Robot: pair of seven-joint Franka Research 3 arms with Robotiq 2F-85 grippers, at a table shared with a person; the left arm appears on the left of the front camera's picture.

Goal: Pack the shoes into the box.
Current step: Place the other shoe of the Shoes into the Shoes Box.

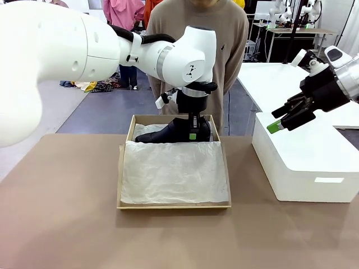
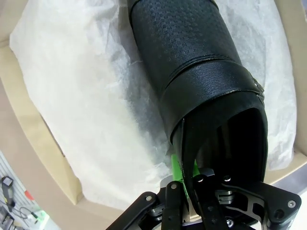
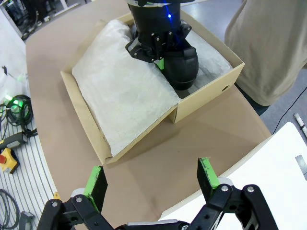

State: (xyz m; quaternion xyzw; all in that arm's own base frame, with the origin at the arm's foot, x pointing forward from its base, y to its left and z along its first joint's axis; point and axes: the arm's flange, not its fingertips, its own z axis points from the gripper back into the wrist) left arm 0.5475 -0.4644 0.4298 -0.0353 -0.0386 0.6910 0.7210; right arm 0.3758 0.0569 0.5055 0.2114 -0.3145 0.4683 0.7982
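One glossy black shoe [image 1: 167, 133] is held at the far end of the tan cardboard box [image 1: 119, 179], toe pointing to picture left, just above white tissue paper [image 1: 171, 171]. My left gripper [image 1: 193, 133] comes down from above and is shut on the shoe's heel rim. In the left wrist view a green pad [image 2: 176, 168] presses the outer wall of the shoe [image 2: 187, 57]. My right gripper [image 1: 279, 121] hangs open and empty above the white block. The right wrist view shows the right gripper [image 3: 151, 176], the box [image 3: 84, 108] and the shoe [image 3: 183, 67] beyond it.
A large white block-shaped box [image 1: 303, 162] stands on the table's right side. A person in a tan sweater [image 1: 230, 33] stands at the far edge behind the cardboard box. Bare brown tabletop [image 1: 61, 207] lies in front and to the left.
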